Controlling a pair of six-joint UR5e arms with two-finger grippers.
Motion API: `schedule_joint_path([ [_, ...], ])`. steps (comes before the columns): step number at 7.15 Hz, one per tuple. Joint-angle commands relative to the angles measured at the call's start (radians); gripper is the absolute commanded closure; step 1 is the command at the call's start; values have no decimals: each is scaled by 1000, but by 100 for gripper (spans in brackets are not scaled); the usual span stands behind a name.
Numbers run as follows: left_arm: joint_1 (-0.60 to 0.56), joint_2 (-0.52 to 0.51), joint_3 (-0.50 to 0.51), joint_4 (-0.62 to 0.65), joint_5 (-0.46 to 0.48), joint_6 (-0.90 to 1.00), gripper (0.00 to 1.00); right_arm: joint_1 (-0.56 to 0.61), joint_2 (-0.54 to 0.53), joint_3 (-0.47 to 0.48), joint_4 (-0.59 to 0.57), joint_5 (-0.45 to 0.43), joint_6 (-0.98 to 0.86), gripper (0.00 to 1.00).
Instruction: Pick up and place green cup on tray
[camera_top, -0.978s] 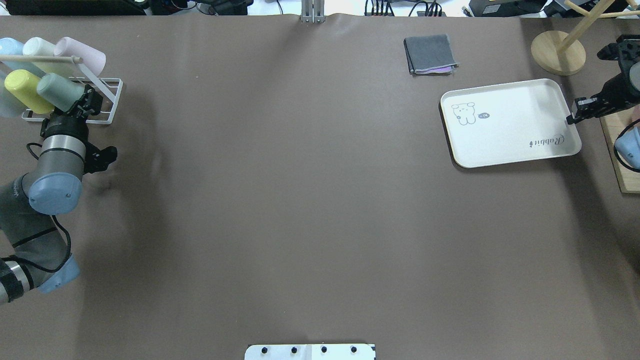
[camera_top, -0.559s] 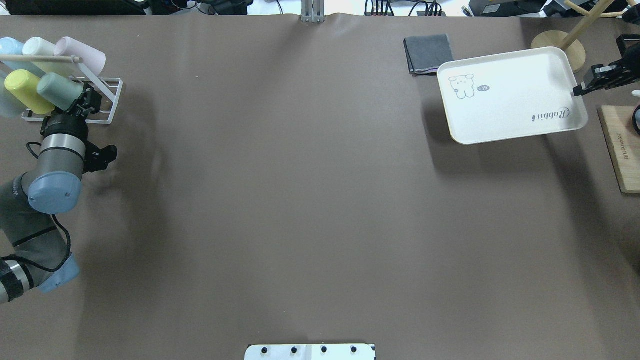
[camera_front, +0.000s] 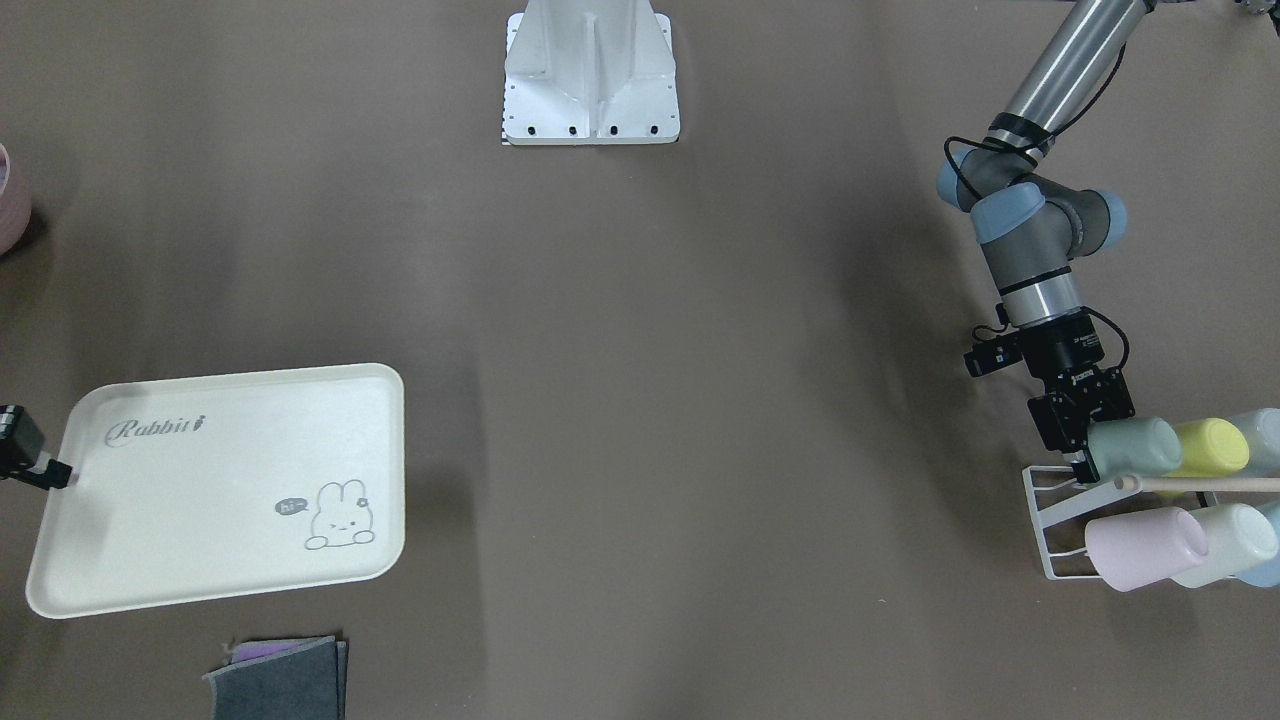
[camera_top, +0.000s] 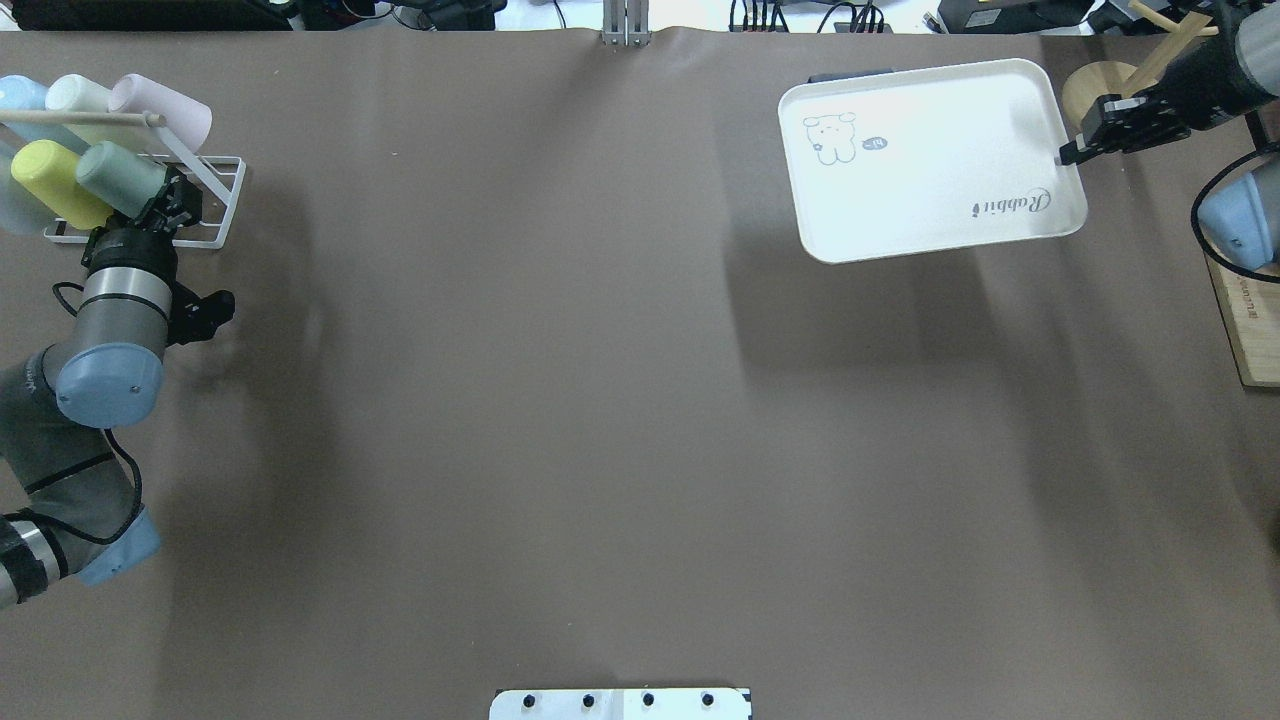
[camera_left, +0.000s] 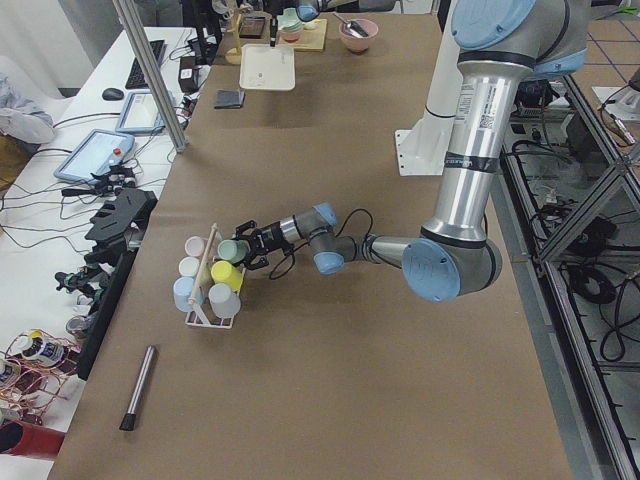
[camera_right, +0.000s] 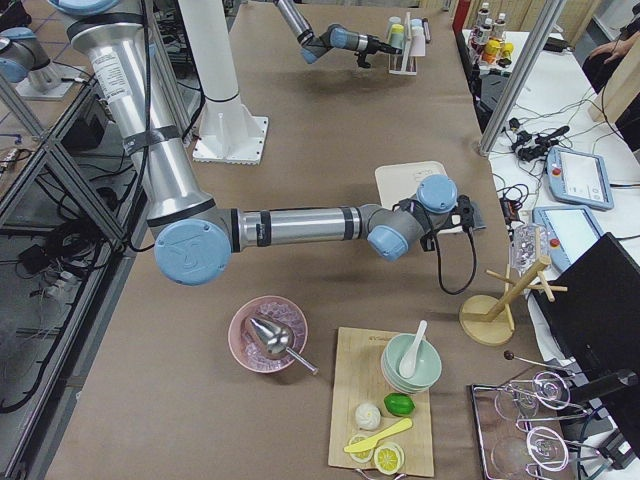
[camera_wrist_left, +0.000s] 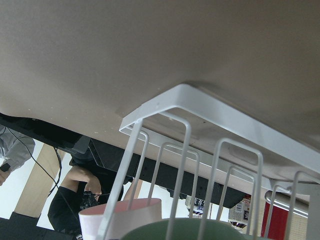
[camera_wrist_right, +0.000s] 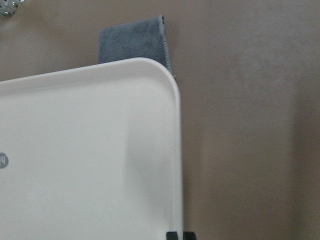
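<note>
The green cup (camera_top: 120, 172) stands upside down in the white wire rack (camera_top: 215, 200) at the table's left, beside a yellow cup (camera_top: 45, 180). It also shows in the front view (camera_front: 1135, 445) and as a green rim in the left wrist view (camera_wrist_left: 185, 232). My left gripper (camera_top: 168, 203) is at the cup's open end and is still open; its fingertips are hidden. My right gripper (camera_top: 1068, 155) is shut on the edge of the cream tray (camera_top: 930, 160) and holds it above the table at the far right. The tray also shows in the right wrist view (camera_wrist_right: 75, 160).
The rack also holds a pink cup (camera_top: 160, 105) and pale cups under a wooden rod. A folded grey cloth (camera_front: 280, 680) lies under the raised tray's far edge. A wooden stand (camera_top: 1095, 90) and a wooden board (camera_top: 1245, 330) are at the right edge.
My right gripper has lifted the tray off the table and carried it away from me and to the left, over the cloth. The left gripper and green cup stayed in place.
</note>
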Motion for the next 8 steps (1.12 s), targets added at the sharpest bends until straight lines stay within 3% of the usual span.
schedule_joint_path([
  [1,-2,0,-3,-5,0,17,26,-165,46,30,130,-103,324,100],
  [2,-3,0,-5,-7,0,19,25,-244,67,24,203,-192,460,100],
  [4,-8,0,-5,-53,0,74,25,-372,129,22,199,-309,574,100],
  [8,-20,13,-8,-93,0,112,25,-553,155,11,191,-478,611,100],
])
